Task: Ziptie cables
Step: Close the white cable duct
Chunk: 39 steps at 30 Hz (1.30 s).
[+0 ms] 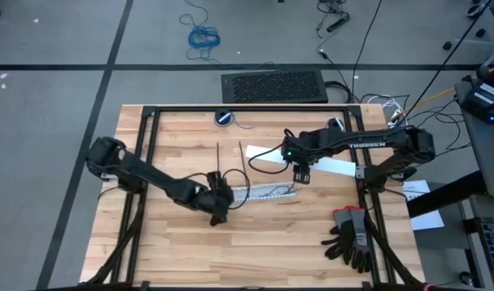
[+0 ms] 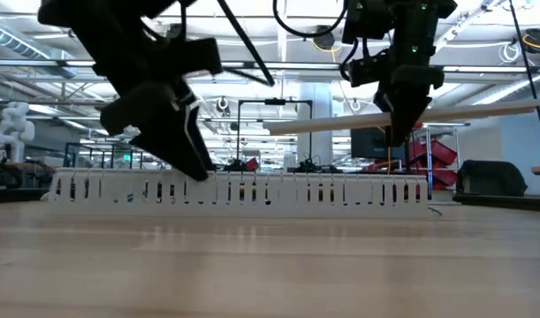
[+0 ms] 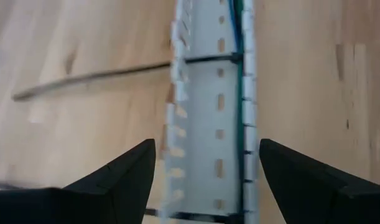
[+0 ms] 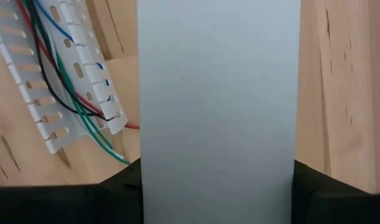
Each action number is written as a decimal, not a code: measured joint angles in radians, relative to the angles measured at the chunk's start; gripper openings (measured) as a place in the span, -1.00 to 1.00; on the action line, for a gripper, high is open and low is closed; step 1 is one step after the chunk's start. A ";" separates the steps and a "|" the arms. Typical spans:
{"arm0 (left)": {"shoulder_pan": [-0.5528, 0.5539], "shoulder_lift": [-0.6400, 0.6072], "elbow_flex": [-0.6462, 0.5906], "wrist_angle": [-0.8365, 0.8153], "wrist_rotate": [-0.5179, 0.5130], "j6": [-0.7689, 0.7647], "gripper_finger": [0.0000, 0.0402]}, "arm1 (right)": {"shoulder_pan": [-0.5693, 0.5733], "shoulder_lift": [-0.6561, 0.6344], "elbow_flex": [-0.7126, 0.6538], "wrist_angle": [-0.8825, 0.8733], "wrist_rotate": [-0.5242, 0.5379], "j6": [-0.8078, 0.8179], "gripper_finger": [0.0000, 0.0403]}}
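Note:
The cables [image 4: 65, 87], thin blue, green, red and black wires, lie inside a white slotted channel [image 1: 267, 192] at mid-table. A black band [image 3: 208, 59] crosses that channel. Thin black zipties [image 1: 218, 158] lie on the wood beyond it; one also shows in the left wrist view [image 3: 90, 78]. My left gripper [image 3: 208, 149] is open at the channel's left end [image 1: 222, 198], one finger on either side of it without touching. My right gripper [image 1: 301, 176] is above the channel's right part, shut on a flat white strip [image 1: 327, 166]. My right gripper pinches the flat white strip across its width, one finger on each long edge [image 4: 146, 155], about midway along it. The fingers come steeply from above and lie across the strip. The strip [image 2: 340, 124] hangs level, lifted clear of the table and the channel.
Black gloves [image 1: 352, 234] lie near the table's right front corner. A black frame [image 1: 247, 109] runs along the far edge and down both sides. A round black object [image 1: 224, 117] sits at the far edge. Papers [image 1: 420, 194] lie beyond the right side.

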<state>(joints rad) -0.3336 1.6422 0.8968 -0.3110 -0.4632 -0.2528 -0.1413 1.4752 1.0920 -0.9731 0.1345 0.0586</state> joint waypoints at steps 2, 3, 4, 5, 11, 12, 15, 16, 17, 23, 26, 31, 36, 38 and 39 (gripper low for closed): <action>0.005 0.018 0.001 0.013 0.034 -0.025 0.42 | 0.010 0.000 0.000 -0.001 0.000 0.002 -0.01; 0.003 0.023 0.001 0.021 0.036 -0.048 0.42 | 0.015 0.000 0.000 -0.001 0.000 0.002 -0.01; 0.002 0.028 0.001 0.023 0.043 -0.073 0.42 | 0.020 0.000 0.000 0.000 -0.001 0.002 -0.01; -0.001 0.035 0.002 0.022 0.047 -0.084 0.42 | 0.024 0.000 0.000 0.001 -0.001 0.002 -0.01; -0.007 0.051 -0.006 -0.024 0.052 -0.128 0.13 | 0.032 0.000 0.000 0.013 0.005 0.014 -0.01; -0.007 0.050 -0.010 -0.023 0.052 -0.128 0.04 | 0.032 0.000 0.000 0.012 0.005 0.017 -0.01; -0.015 0.049 -0.016 -0.030 0.055 -0.132 -0.23 | 0.032 0.000 0.000 0.011 0.005 0.026 -0.01; -0.018 0.049 -0.017 -0.048 0.056 -0.130 -0.30 | 0.032 0.000 0.000 0.010 0.004 0.027 -0.01; -0.022 0.049 -0.017 -0.077 0.056 -0.123 -0.37 | 0.032 0.000 0.000 0.010 0.002 0.029 -0.01; -0.038 0.030 -0.109 -0.261 0.051 -0.075 -0.55 | 0.050 0.000 0.000 -0.001 -0.005 0.055 -0.01; -0.053 -0.013 -0.186 -0.260 0.039 -0.074 -0.55 | 0.075 0.000 0.000 0.001 -0.009 0.069 -0.01; -0.091 -0.151 -0.253 -0.308 0.066 -0.119 -0.55 | 0.127 0.000 0.000 0.020 -0.010 0.097 -0.01; -0.143 -0.333 -0.251 -0.490 0.108 -0.320 -0.45 | 0.178 0.000 0.000 0.024 -0.008 0.116 -0.01; -0.169 -0.398 -0.251 -0.508 0.102 -0.375 -0.36 | 0.197 0.000 0.000 0.023 -0.005 0.104 -0.01; -0.179 -0.428 -0.250 -0.501 0.089 -0.392 -0.31 | 0.206 0.000 -0.004 0.035 -0.004 0.090 -0.01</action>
<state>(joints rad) -0.5126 1.2138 0.6467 -0.8121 -0.3740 -0.6447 0.0648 1.4754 1.0884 -0.9386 0.1303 0.1489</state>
